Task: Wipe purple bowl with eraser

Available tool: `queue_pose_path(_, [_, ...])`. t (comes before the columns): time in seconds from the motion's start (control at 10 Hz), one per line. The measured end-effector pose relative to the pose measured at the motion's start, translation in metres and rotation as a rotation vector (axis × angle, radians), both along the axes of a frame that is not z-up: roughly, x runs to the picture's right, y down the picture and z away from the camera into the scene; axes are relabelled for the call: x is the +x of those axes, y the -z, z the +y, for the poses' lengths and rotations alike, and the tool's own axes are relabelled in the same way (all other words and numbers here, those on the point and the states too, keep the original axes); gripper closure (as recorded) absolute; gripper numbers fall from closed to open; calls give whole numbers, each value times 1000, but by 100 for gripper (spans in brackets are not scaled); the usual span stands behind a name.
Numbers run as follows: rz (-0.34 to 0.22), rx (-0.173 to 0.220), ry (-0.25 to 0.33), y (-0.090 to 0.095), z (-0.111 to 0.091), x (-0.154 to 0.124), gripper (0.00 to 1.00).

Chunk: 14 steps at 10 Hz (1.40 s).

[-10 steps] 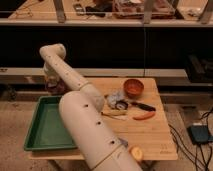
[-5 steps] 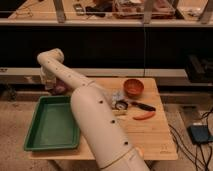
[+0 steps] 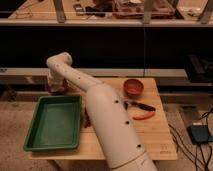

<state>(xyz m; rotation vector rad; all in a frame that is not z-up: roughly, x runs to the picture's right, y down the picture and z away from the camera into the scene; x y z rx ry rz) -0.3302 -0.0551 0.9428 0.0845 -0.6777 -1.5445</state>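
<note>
One thick white arm link (image 3: 112,130) is filling the bottom centre, sitting slightly further right than half a second ago and now covering the things at mid-table. Left of it the green tray (image 3: 52,122) is lying flat. Right of it are lying a black-handled knife (image 3: 141,105) and a red curved piece (image 3: 143,116). Higher up, the orange bowl (image 3: 133,87) is sitting. At upper left the gripper (image 3: 56,82) is hanging at the purple bowl (image 3: 59,91), hiding most of it. Its grip cannot be told.
</note>
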Motion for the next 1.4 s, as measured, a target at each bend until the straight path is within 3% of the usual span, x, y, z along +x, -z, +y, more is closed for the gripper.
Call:
queue_pose_path(0.6, [37, -9, -24, -11, -23, 12, 100])
queue_pose_path(0.9, [33, -20, -23, -16, -30, -1, 100])
queue_pose_path(1.4, [-17, 15, 2, -3, -23, -32, 100])
